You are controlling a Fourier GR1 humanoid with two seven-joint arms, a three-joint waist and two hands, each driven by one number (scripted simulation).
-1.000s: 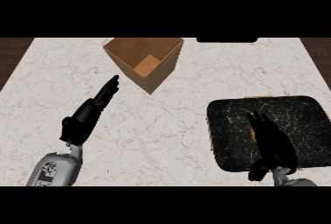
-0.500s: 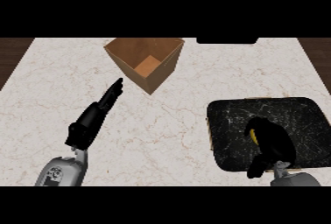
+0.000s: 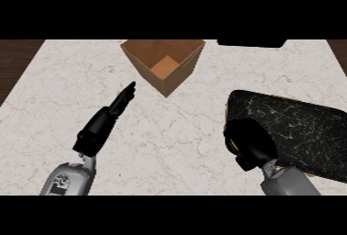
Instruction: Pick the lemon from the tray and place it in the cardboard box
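Though wrapped by the right robot hand (image 3: 249, 143), peeks out as a thin yellow sliver at that hand's left side: all that can be seen of the lemon (image 3: 234, 146), its shape and skin otherwise hidden. Sits at the left edge of the tray (image 3: 305, 131), near its front-left corner; cannot tell whether lifted or resting there. Right robot hand curled close round the lemon, grey forearm coming in just below the tray's near edge.

As for the tray: black with pale veining, lying askew on the pale marble bench (image 3: 190, 133), right end cut off by the view.

Up and left of the tray, well apart: cardboard box (image 3: 146, 62), top open, one corner pointing down the view. Far left of the tray: left robot hand (image 3: 108, 121), fingers straight and pressed together, aimed up toward the box but apart from it. Between the tray's left edge and that hand: a wide stretch of bare bench, running up to the box. Beyond the tray's far side, at the bench's far edge: a flat dark object (image 3: 251, 42), partly cut off.
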